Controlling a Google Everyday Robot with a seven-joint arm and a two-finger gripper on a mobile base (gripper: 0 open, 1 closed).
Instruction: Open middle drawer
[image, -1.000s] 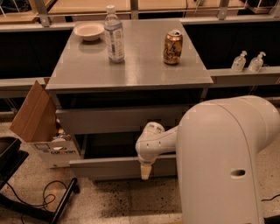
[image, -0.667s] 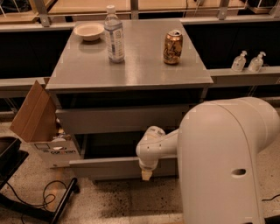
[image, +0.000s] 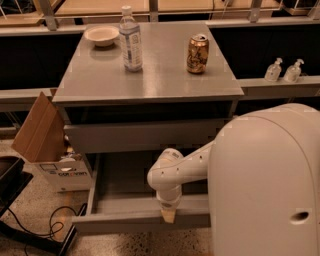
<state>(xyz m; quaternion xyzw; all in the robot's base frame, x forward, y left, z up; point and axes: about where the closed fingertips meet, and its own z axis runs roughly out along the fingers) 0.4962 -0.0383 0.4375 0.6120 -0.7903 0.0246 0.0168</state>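
Robot body (image: 265, 185) hides the cabinet's (image: 150, 80) right side. Gripper (image: 168, 216) sits at the top edge of the middle drawer's (image: 120, 222) front; only a tan tip shows, so open or closed can't be told. The middle drawer is pulled out, grey tray showing. On top: one water bottle (image: 130, 37), one can (image: 197, 53), one bowl (image: 101, 35). Two pump bottles (image: 282, 70) on the right ledge. Cardboard box (image: 42, 135) at left.

The middle drawer (image: 117, 223) slid further out (gripper (image: 168, 216) at its front)
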